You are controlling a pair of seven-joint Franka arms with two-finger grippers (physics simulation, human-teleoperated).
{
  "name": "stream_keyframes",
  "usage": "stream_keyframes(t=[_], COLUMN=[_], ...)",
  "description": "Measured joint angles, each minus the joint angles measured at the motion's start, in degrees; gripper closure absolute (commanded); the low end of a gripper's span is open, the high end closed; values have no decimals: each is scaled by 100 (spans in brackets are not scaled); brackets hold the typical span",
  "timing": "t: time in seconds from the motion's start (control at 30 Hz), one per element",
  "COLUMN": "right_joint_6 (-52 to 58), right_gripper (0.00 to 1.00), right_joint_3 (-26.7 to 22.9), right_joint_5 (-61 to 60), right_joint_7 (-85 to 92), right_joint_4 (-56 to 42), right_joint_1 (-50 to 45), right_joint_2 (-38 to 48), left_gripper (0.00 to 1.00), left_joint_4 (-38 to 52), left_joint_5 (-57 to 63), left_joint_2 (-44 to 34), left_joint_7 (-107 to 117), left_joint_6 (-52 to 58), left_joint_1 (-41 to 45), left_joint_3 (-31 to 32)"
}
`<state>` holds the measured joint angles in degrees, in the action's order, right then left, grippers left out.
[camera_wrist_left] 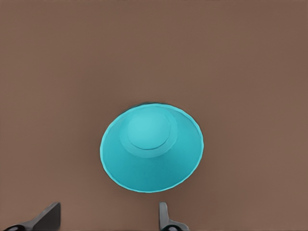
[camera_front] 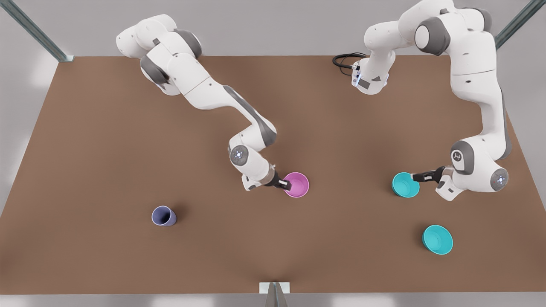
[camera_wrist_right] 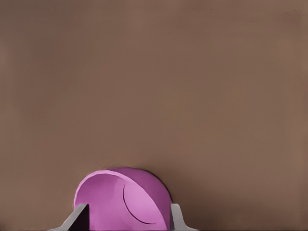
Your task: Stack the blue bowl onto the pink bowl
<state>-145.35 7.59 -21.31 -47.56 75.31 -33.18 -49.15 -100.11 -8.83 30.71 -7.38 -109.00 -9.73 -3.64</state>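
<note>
While round and glossy (plastic-looking), pink bowl [camera_front: 297,184] meets right end effector [camera_front: 285,184].

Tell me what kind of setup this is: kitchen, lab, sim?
Looks like a simulated tabletop test cell, not a real room: a bare brown table against grey walls with metal frame struts, and plain plastic props, namely a pink bowl, two teal bowls and a lavender cup.

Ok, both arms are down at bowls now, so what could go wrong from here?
1. The right gripper sits at the pink bowl and could nudge it, or block the stack.
2. The left gripper is open at the blue bowl's rim; a grip there may tip it.
3. A second teal bowl lies nearby and is easy to confuse.
</note>
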Motion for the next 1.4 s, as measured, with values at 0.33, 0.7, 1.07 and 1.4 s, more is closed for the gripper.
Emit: stream_keyframes(t=[0.33, 0.7, 1.07, 1.4], right_joint_6=[3897, 4941, 5070, 5088], right_gripper=[0, 0, 0, 0], right_joint_3=[19, -150, -154, -154], right_joint_5=[2497, 2638, 2605, 2600], right_joint_7=[1842, 3810, 4655, 5083], right_joint_4=[3, 1415, 1402, 1402], right_joint_1=[3377, 3861, 3871, 3872], right_joint_2=[2025, 4130, 4067, 4065], left_gripper=[7, 79, 79, 79], left_joint_4=[-109, -237, 1382, 2011], left_joint_5=[-304, -539, -749, -581], left_joint_2=[511, 369, 435, 1209], left_joint_7=[-463, -626, 798, 2679], left_joint_6=[-1321, -1468, -1080, -861], left_joint_1=[-55, -9, 3199, 3951], left_joint_3=[-14, -6, 301, 332])
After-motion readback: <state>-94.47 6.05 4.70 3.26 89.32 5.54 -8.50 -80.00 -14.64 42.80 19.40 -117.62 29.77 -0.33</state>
